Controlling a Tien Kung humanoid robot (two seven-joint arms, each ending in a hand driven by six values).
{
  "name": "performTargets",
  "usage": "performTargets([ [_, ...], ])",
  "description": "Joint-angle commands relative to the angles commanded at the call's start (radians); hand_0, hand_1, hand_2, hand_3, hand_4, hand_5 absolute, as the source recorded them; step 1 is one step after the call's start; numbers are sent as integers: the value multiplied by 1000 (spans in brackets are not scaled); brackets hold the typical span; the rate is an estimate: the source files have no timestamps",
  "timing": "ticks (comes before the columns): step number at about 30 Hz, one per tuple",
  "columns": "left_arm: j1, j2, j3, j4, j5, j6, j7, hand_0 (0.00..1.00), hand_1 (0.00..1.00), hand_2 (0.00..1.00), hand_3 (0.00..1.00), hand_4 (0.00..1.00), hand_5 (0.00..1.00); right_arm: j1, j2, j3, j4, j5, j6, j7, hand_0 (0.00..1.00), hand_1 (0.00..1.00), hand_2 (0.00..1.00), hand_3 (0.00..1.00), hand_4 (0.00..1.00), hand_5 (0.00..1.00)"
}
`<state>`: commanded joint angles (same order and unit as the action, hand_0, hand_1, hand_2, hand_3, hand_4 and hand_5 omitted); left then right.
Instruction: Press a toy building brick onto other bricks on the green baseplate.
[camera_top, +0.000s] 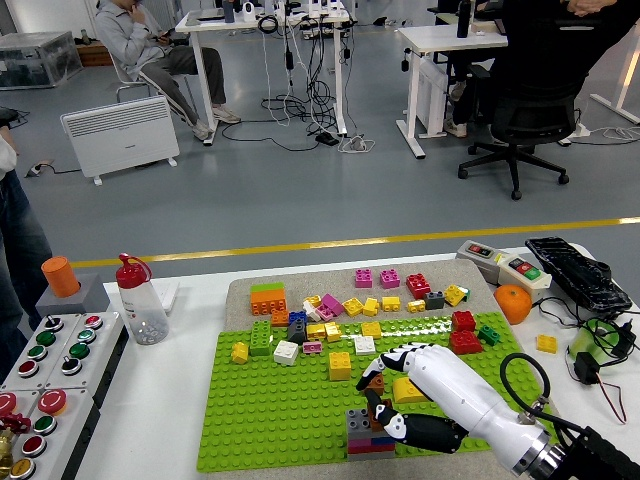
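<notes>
On the white table's green studded baseplate (270, 410), the white-shelled right hand (400, 395), fingers curled around a small brown plastic brick (376, 384), bears on the near grey-and-red stacked brick tower (362, 434); an off-stud push could topple it.

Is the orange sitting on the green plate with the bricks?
No, the orange sits on the white table past the right edge of the green baseplate, beside the button box.
</notes>
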<state>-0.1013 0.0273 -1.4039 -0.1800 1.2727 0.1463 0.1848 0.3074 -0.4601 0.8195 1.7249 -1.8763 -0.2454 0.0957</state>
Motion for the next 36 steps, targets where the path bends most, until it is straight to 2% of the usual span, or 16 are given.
performTargets([
  [1,0,0,0,0,-1,0,0,658,679,705,576,301,998,2,-1,-3,-2,-4,-1,-4,639,659,605,556,407,470],
  [2,0,0,1,0,-2,0,0,659,679,705,576,300,998,4,-1,-6,-4,-8,-2,-8,570,624,589,545,396,464],
  [7,-3,0,3,0,-6,0,0,659,679,705,576,300,998,18,2,-23,-12,-26,-6,-22,570,624,589,545,396,464],
  [8,-3,1,3,0,-6,0,0,658,680,705,576,300,998,21,3,-26,-13,-27,-7,-22,501,567,547,523,392,458],
  [13,-7,1,4,0,-8,0,0,658,680,705,576,300,998,36,5,-48,-19,-33,-10,-27,501,567,547,523,392,458],
  [14,-7,1,4,0,-9,0,0,658,679,705,576,300,998,38,5,-51,-20,-34,-11,-28,478,528,531,513,389,461],
  [29,-10,2,7,0,-11,0,0,658,679,704,576,301,998,48,7,-78,-64,-50,-12,-57,492,520,526,509,363,445],
  [36,-12,2,7,0,-12,0,0,658,679,704,576,302,998,45,3,-84,-58,-48,-14,-55,490,516,522,507,349,436],
])
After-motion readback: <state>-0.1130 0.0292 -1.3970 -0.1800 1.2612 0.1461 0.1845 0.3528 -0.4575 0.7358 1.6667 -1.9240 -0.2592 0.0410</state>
